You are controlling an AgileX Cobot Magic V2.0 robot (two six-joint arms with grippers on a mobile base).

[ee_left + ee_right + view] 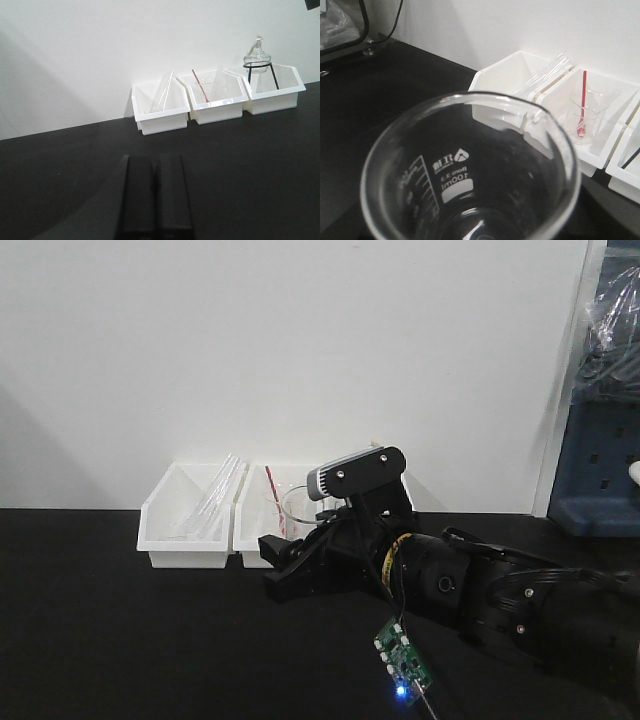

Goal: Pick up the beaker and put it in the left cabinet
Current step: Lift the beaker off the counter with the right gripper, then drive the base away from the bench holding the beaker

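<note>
The beaker [470, 180], clear glass with a pour lip and a "100ml" mark, fills the right wrist view, its mouth tilted toward the camera; the fingers holding it are hidden there. From the front the beaker's rim [298, 504] shows just above my right gripper [276, 566], which looks shut on it in front of the middle white bin [254, 536]. My left gripper [156, 162] hangs over the black table [260, 165] with its two black fingers pressed together and nothing in them. The left cabinet is out of view.
Three white bins stand against the wall: one with glass tubes [161, 107], one with a beaker holding a red rod [586, 119], one with a round flask on a black tripod [258, 54]. A green circuit board [402, 654] hangs off the right arm. Blue equipment [600, 455] stands far right.
</note>
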